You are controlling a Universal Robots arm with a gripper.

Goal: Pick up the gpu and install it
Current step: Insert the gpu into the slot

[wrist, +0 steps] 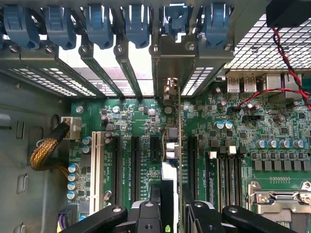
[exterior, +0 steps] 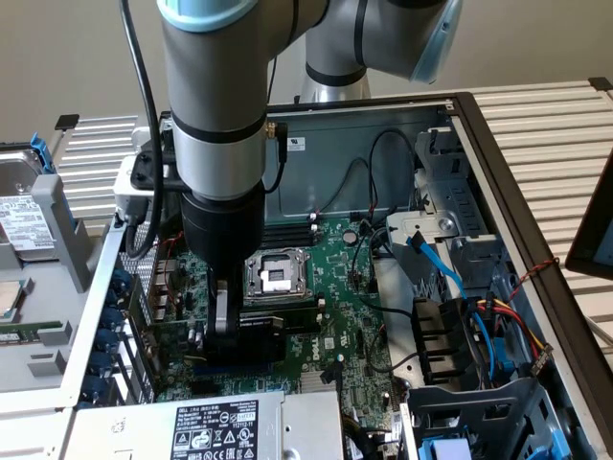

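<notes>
Hand (exterior: 228, 321) down inside the open computer case (exterior: 479, 163), clamped on the gpu (wrist: 171, 145), fingers (wrist: 146, 216) pressed on either side of the card. Card held upright, edge-on in the wrist view, standing over the motherboard (exterior: 335, 278) among the long black slots (wrist: 135, 162), its silver end bracket (wrist: 176, 63) up against the rear slot covers. Whether fully seated in a slot: cannot tell.

Around it: row of blue clips (wrist: 97, 24) along the rear wall above the slot openings; white slot (wrist: 95, 165) and a braided cable (wrist: 46, 150) off to one side; red wires (wrist: 286, 73) and small capacitors on the other. Processor socket (exterior: 276, 276) just beside the hand, toward the exterior view's right. Blue cable (exterior: 436, 259) and drive cage farther right, power supply label (exterior: 215, 429) in front. Loose hard drive (exterior: 24, 216) on the bench at the exterior view's left.

Arm (exterior: 215, 115) vertical, wrist pointing straight down into the case, black cable running along it.
</notes>
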